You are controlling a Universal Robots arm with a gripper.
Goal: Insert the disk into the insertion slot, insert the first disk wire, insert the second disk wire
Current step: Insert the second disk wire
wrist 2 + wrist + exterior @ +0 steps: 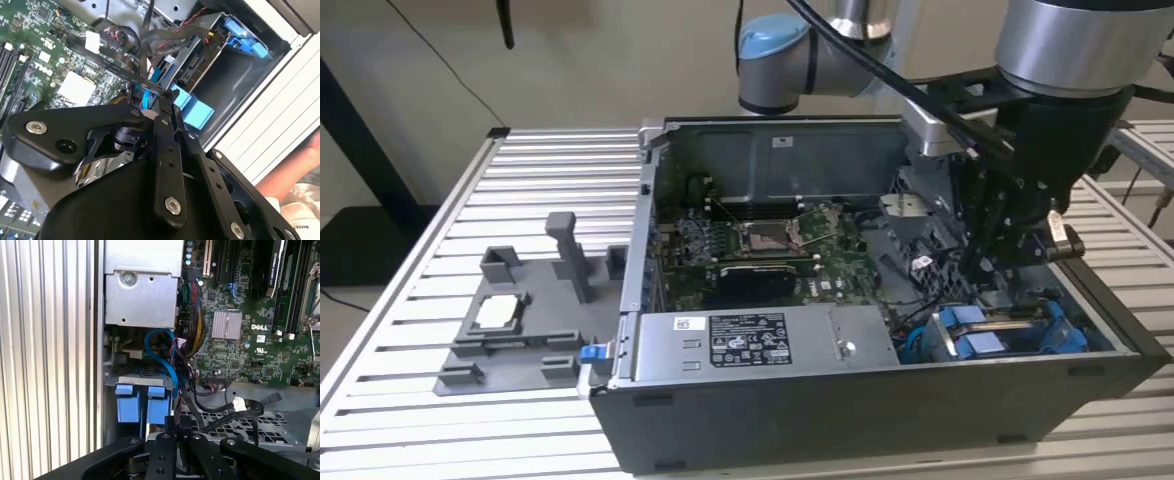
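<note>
In the exterior view the open case (881, 300) lies on the slatted tabletop (454, 440), and the arm (1041, 150) reaches down into its side at 3 o'clock. The claw (1014, 285) hangs just above the slot (1007, 335), which sits at about 4 o'clock of the motherboard (761, 250). The disk (1003, 325), in its blue carrier, lies already inside the slot, with blue tabs (974, 345) pointing to the front wall. The grey power box (747, 345) stands just beside it, at 9 o'clock of the slot. A grey fixture (520, 320) rests on the tabletop outside the case. In the second wrist view the claw (160, 97) is clenched on a thin black wire (145, 55), its fingertips (172, 95) pressed together near the disk (197, 70); blue tabs (192, 107) are just behind them, and the motherboard (45, 60) spreads beside. A hand (295, 175) shows beyond the case wall. In the first wrist view the claw (177, 432) is close to the blue tabs (140, 407) of the disk, a blue wire (162, 357) curves above them, and black wires (220, 415) lie loose on the case floor.
</note>
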